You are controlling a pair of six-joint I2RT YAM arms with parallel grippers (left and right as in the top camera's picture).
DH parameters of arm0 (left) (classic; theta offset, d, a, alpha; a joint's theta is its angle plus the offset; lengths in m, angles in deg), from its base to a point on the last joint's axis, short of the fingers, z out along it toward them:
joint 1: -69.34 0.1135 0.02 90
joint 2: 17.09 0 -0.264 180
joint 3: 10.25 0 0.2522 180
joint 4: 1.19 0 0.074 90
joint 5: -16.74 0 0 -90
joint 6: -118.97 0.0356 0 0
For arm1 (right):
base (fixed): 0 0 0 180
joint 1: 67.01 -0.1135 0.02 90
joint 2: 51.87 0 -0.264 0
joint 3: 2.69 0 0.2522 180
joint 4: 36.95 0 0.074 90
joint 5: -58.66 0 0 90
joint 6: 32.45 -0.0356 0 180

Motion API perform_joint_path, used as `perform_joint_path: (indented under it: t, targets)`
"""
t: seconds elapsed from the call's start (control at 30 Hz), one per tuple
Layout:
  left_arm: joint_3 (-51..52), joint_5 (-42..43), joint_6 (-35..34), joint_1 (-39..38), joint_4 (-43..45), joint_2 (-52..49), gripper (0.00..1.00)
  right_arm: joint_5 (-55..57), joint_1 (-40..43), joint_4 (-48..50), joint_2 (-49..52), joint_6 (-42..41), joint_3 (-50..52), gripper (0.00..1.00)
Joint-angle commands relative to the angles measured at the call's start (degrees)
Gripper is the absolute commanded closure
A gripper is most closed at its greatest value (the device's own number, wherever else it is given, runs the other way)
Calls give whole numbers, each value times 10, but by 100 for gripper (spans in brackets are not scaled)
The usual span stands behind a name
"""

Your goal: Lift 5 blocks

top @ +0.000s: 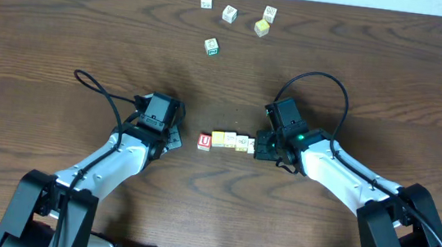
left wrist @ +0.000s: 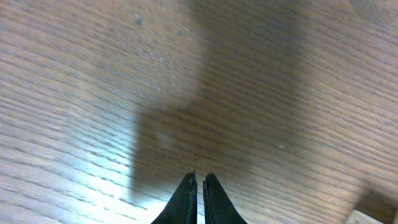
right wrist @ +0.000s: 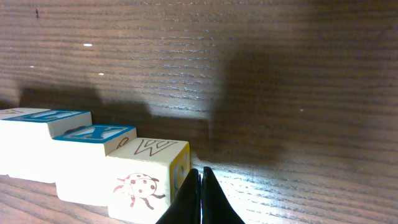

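The right tool (right wrist: 202, 180), jaws pressed together and empty, sits at the right end of the row of blocks (top: 227, 141) in the middle of the desk (top: 390, 84), beside the ladybird block (right wrist: 146, 180). The left tool (left wrist: 199, 183), likewise closed and empty, is just short of the red block (top: 205, 142) at the row's left end. Squeezed off-centre, the row could buckle and scatter. Whether the right tool touches is unclear. The left wrist view is blurred, with a pale corner (left wrist: 376, 210) cut off. Loose blocks (top: 229, 13) lie far.
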Motion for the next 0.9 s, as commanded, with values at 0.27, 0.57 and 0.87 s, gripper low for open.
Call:
perform_joint_path:
  t: [0.27,0.57,0.87]
  targets:
    - [-3,71,3,-44,-23,0,93,-5,1,-7,-1,8,2,99]
    - [-3,89,2,-97,-23,1,93,-5,1,-6,-1,8,2,99]
    - [-3,128,47,-101,8,0,93,-5,1,-6,-1,8,2,99]
